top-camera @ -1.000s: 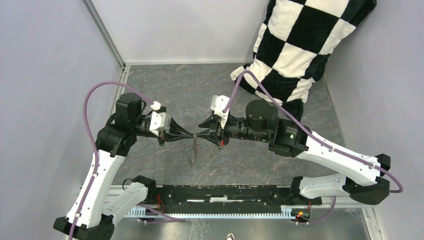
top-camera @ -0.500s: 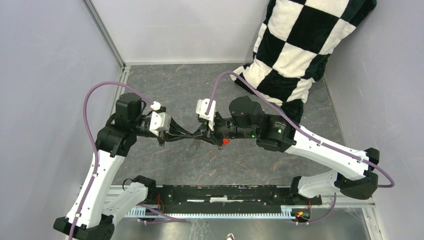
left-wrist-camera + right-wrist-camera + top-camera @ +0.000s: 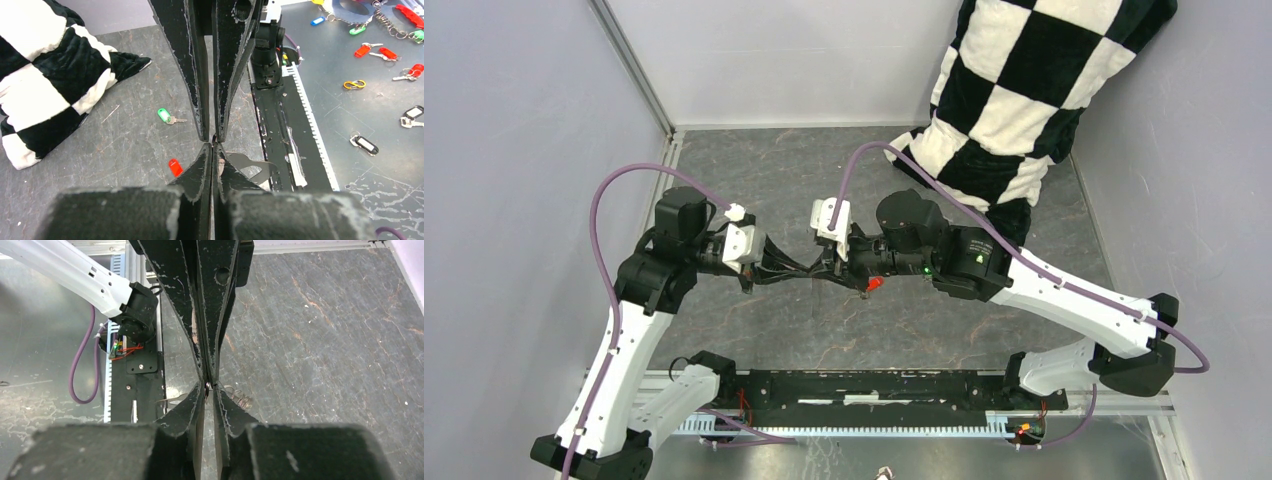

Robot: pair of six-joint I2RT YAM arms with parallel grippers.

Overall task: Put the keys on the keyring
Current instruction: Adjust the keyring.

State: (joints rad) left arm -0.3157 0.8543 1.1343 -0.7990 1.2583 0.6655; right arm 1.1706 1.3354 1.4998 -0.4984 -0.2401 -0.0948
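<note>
Keyring [image 3: 247, 163] metal is caught in mid-air between the two grippers, which meet tip to tip above the middle of the table [image 3: 125, 160]. The left gripper [image 3: 213, 150] has its jaws pressed flat together. The grey body of the keyring sticks out just beside their tips, so it looks pinched there. The right gripper [image 3: 206, 388] has its jaws drawn in narrow, with a slim gap running between the fingers and the tips nipping the small ring [image 3: 207, 386] of the keyring. A short curl of chain [image 3: 237, 395] hangs out just to one side of them. Whether the tips of the two grippers touch or only nearly touch, I cannot tell. Both keys lie on the table, neither of them on the keyring. The red key [image 3: 175, 167] lies beneath the right gripper, and the green key [image 3: 164, 115] lies a little further right, near it but apart. Further out, a black and white checked cloth [image 3: 1024, 80] is heaped in the far right corner. Along the near edge runs a black rail [image 3: 274, 131], and on the lower surface beyond it lie loose coloured tags [image 3: 361, 50] and rings.
</note>
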